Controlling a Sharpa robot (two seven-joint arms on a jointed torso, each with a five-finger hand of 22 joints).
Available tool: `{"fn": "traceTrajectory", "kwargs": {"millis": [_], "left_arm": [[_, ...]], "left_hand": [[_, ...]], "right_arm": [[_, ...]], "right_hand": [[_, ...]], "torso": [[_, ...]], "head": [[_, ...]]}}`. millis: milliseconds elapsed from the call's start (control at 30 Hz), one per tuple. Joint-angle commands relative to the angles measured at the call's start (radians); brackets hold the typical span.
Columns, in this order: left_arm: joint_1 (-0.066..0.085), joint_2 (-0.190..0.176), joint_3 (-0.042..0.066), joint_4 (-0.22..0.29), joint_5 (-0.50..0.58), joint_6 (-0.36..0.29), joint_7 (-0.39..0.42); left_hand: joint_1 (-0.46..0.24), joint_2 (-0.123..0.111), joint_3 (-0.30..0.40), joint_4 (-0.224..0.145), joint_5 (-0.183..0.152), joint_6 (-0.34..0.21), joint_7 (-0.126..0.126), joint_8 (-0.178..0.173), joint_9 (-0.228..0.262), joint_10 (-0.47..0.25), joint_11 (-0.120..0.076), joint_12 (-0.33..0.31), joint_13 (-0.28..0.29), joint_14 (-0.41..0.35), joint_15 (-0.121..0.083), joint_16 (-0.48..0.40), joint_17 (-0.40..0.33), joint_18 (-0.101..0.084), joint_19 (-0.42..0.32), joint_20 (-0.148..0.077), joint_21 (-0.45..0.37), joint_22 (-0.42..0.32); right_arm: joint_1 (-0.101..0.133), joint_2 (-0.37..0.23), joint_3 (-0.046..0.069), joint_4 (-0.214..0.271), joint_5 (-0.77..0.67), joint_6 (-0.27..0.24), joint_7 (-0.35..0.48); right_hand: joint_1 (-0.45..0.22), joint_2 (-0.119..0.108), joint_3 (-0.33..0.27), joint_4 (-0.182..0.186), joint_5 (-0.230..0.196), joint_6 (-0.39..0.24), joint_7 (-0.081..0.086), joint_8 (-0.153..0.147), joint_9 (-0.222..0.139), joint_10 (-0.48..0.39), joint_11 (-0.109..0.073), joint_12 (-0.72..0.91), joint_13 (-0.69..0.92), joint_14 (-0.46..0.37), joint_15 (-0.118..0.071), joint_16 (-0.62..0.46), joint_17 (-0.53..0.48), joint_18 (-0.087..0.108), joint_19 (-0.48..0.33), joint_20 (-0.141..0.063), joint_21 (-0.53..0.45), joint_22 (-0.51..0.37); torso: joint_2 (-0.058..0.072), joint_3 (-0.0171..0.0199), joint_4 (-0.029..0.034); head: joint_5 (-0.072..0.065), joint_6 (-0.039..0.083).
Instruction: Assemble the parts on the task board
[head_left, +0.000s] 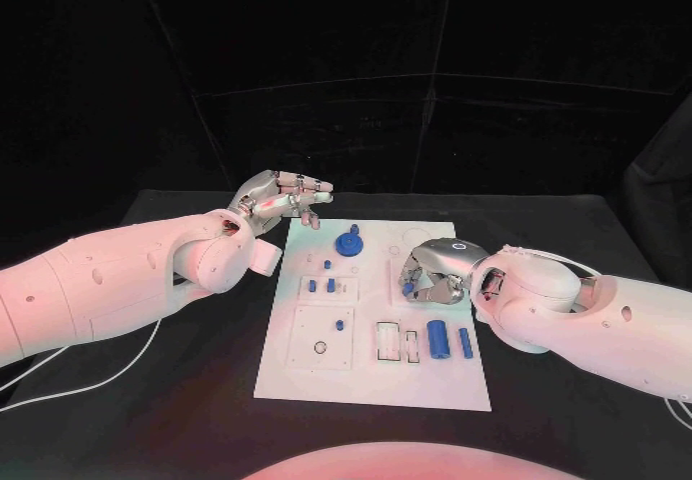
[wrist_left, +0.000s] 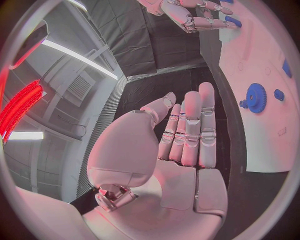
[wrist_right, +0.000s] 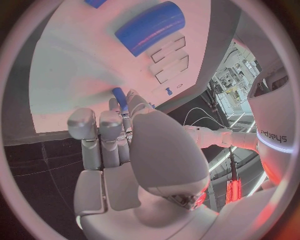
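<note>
The white rectangular task board (head_left: 372, 385) is laid lengthwise on the black table (head_left: 577, 420), with bare black surface on every side of it; the widest free strips are seen at the near left and near right corners.

The left hand (head_left: 281, 197) is held above the table just off the board's far left corner, fingers extended and close together, nothing grasped; in the left wrist view the left hand (wrist_left: 181, 135) is seen flat and released, its fingertips pointing past the board's long edge. The blue toothed gear (head_left: 348, 243) stands on the board's far part, just inside that edge, apart from the left hand; it is also seen in the left wrist view (wrist_left: 256, 96).

The right hand (head_left: 433, 272) is set over the right half of the board, near its right edge. A small blue peg (head_left: 410, 288) is pinched at its fingertips; in the right wrist view the peg (wrist_right: 119, 98) is seen between the fingers, well above the white surface.

Nearer on the board, a thick blue cylinder (head_left: 437, 335) lies beside a thinner blue rod (head_left: 466, 343), both close to the right edge and beside empty rectangular slots (head_left: 389, 341). Several small blue pins (head_left: 330, 285) stand in the left column of recesses.
</note>
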Motion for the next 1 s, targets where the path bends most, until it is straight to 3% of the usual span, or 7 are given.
{"fn": "traceTrajectory", "kwargs": {"millis": [33,133,267,333,700,1000], "left_arm": [[0.001,0.001,0.001,0.0,0.004,0.01,0.008],[0.001,0.002,0.001,-0.001,0.004,0.011,0.008],[0.001,0.001,0.001,0.0,0.004,0.011,0.005],[0.001,0.001,0.001,0.0,0.004,0.012,0.004],[0.001,-0.002,0.001,0.0,0.004,0.011,0.002],[0.001,-0.005,0.001,-0.001,0.004,0.011,0.002]], "left_hand": [[-0.007,-0.001,0.008,0.0,0.005,-0.004,0.0,0.006,0.001,-0.004,0.0,0.005,0.0,-0.006,-0.001,0.002,-0.001,0.006,-0.008,-0.002,-0.007,-0.001],[-0.007,-0.001,0.008,0.0,0.005,-0.004,0.0,0.006,0.001,-0.004,0.0,0.005,0.0,-0.006,-0.001,0.002,-0.001,0.006,-0.008,-0.002,-0.007,-0.001],[-0.007,-0.001,0.008,0.0,0.005,-0.004,0.0,0.006,0.001,-0.004,0.0,0.005,0.0,-0.006,-0.001,0.002,-0.001,0.006,-0.008,-0.002,-0.007,-0.001],[-0.007,-0.001,0.008,0.0,0.005,-0.004,0.0,0.006,0.001,-0.004,0.0,0.005,0.0,-0.006,-0.001,0.002,-0.001,0.006,-0.008,-0.002,-0.007,-0.001],[-0.005,0.002,0.014,-0.002,0.006,-0.004,-0.001,0.009,0.001,-0.004,-0.001,0.008,0.0,-0.006,-0.002,0.003,-0.003,0.007,-0.007,-0.002,-0.006,-0.002],[-0.005,0.002,0.015,-0.002,0.006,-0.004,-0.001,0.01,0.001,-0.004,-0.001,0.009,0.0,-0.006,-0.002,0.003,-0.003,0.007,-0.007,-0.002,-0.006,-0.002]], "right_arm": [[0.001,0.004,0.0,-0.001,0.007,0.007,0.017],[0.001,0.006,0.0,-0.003,0.007,-0.016,0.016],[0.001,0.006,0.0,-0.002,0.006,-0.056,0.009],[0.001,0.006,0.0,0.0,0.006,-0.07,0.008],[0.001,-0.02,0.0,0.037,-0.009,-0.14,0.021],[0.001,-0.076,0.001,0.135,0.026,-0.192,0.035]], "right_hand": [[0.005,0.005,0.011,0.0,0.003,0.01,-0.001,0.003,0.0,0.012,0.001,-0.009,-0.002,0.008,-0.001,0.01,0.007,-0.02,0.01,0.0,0.008,0.007],[0.016,0.015,0.039,-0.004,-0.01,0.028,-0.004,0.006,0.001,0.031,-0.003,-0.014,-0.001,0.015,-0.005,0.036,0.037,-0.025,0.025,-0.003,0.027,0.034],[0.039,0.043,0.109,-0.02,-0.069,0.063,-0.012,0.016,0.004,0.075,-0.014,-0.019,0.002,0.024,-0.014,0.077,0.082,-0.034,0.05,-0.011,0.061,0.082],[0.04,0.043,0.128,-0.025,-0.074,0.066,-0.012,0.016,0.004,0.081,-0.015,-0.024,0.002,0.024,-0.014,0.081,0.086,-0.035,0.051,-0.012,0.065,0.087],[0.0,-0.003,0.264,-0.076,-0.065,0.086,-0.007,0.01,0.002,0.116,-0.014,-0.06,0.003,0.02,-0.013,0.105,0.103,-0.041,0.058,-0.011,0.094,0.125],[-0.048,-0.034,0.321,-0.097,-0.063,0.079,-0.002,-0.002,-0.001,0.114,-0.009,-0.082,0.003,0.017,-0.008,0.11,0.103,-0.04,0.052,-0.008,0.098,0.128]], "torso": [[0.0,0.0002,-0.0003],[0.0,-0.0004,-0.0002],[0.0,-0.0005,0.0002],[-0.001,0.0,0.0],[-0.002,-0.0008,-0.0006],[-0.001,-0.0005,-0.0011]], "head": [[0.0,-0.001],[-0.001,-0.002],[0.001,-0.002],[0.001,-0.002],[0.001,-0.001],[0.003,0.002]]}}
